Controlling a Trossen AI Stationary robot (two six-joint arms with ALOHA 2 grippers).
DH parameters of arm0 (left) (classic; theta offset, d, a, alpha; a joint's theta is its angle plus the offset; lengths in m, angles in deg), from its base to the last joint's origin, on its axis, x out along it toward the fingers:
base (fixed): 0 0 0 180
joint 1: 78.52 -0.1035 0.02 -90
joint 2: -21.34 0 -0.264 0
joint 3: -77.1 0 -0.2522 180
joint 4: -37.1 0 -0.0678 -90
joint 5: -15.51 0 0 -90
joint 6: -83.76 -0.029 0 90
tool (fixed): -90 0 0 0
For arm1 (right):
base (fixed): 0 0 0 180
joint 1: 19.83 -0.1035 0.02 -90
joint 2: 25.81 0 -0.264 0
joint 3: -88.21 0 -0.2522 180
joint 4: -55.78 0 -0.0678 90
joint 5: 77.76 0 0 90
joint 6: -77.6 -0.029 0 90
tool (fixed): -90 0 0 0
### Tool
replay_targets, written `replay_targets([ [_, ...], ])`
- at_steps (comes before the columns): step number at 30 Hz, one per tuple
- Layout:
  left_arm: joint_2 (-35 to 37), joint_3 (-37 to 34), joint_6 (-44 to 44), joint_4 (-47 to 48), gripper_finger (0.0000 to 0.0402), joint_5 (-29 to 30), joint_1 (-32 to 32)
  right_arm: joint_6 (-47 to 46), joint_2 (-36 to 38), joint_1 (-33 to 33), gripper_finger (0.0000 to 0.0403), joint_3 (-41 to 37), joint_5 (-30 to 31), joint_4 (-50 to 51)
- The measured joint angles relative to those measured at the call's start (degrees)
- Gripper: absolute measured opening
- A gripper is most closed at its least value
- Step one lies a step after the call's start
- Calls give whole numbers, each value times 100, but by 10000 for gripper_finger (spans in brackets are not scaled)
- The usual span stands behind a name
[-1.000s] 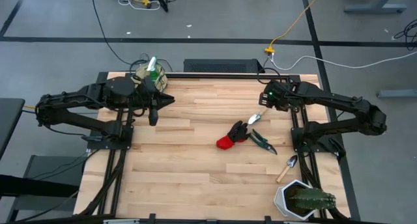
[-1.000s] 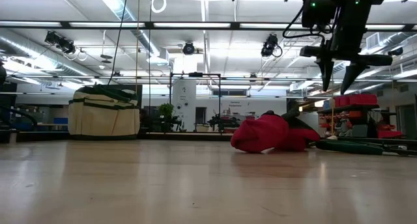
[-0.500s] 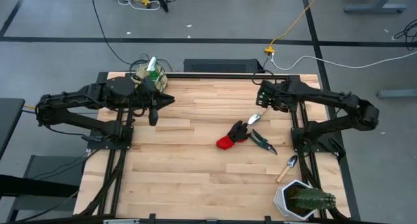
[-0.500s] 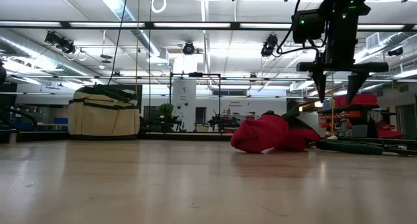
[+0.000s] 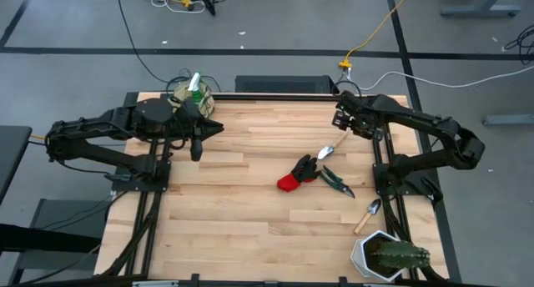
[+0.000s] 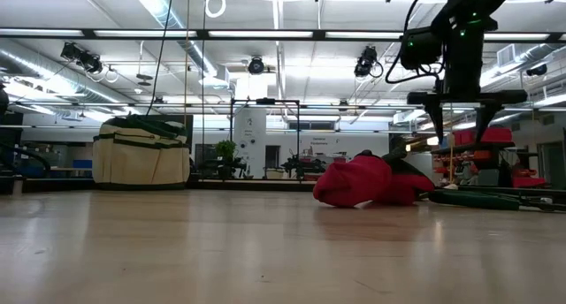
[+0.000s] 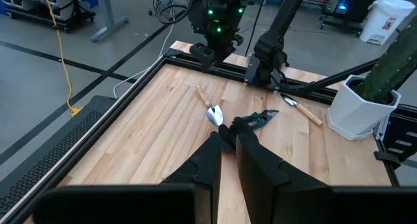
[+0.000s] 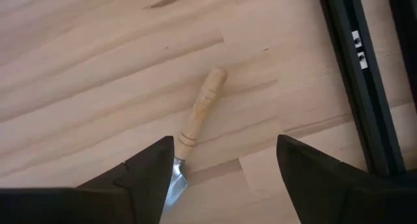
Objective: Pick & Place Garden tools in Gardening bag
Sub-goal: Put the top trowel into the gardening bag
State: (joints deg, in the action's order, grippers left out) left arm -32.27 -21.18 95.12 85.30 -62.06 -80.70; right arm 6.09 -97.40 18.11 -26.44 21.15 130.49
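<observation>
A wooden-handled trowel (image 5: 332, 147) lies flat on the table, right of centre. My right gripper (image 8: 225, 146) hangs open above its handle (image 8: 202, 113), fingers pointing down, one on either side and clear of it. The red-and-black glove (image 5: 298, 174) and the dark pruning shears (image 5: 336, 181) lie just nearer. A second trowel (image 5: 370, 213) lies near the right edge. The beige gardening bag (image 5: 190, 93) stands at the far left corner with a green spray bottle in it. My left gripper (image 5: 197, 148) is raised beside the bag, shut and with nothing in it.
A white pot with a cactus (image 5: 388, 255) stands at the near right corner. The black frame rail (image 8: 358, 74) runs close beside the trowel handle. Bare wood lies across the table's middle and near left.
My right gripper has opened wider, sunk a little toward the trowel handle and rolled until its fingertips stand level. The arm has swung slightly toward the far edge. The tools and the bag have not moved.
</observation>
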Motion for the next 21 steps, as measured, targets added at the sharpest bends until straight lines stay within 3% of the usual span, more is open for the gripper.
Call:
replay_targets([
  [21, 0, 0, -4, 0, 53, 0, 0, -322, -641, 44, 269, 0, -55, -270],
])
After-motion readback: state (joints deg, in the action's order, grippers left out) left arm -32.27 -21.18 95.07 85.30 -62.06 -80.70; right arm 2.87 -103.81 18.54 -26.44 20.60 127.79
